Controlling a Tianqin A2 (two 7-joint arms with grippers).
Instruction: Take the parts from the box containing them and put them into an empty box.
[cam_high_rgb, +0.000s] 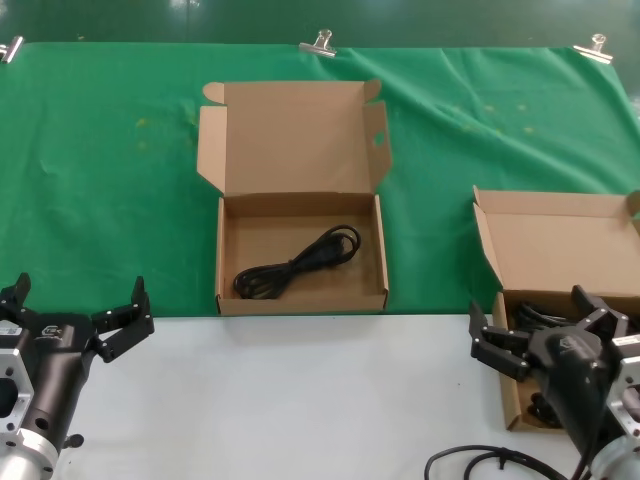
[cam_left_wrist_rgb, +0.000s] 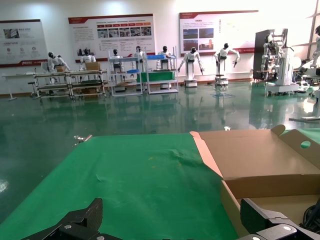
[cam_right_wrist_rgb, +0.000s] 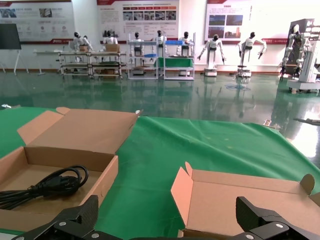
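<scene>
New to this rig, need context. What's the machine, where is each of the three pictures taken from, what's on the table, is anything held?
It is a two-armed robot. One picture looks down from its head; the other two come from cameras on its wrists.

A green cloth covers the far table. On it a middle box stands open with one black power cord inside. A second box, open on the robot's right, holds more cords.

The left gripper waits open near the table's front edge. The right gripper hangs open over the second box. Neither holds anything.

Black cord (cam_high_rgb: 296, 263), brown cardboard box (cam_high_rgb: 300, 296), green cloth (cam_high_rgb: 100, 180)
</scene>
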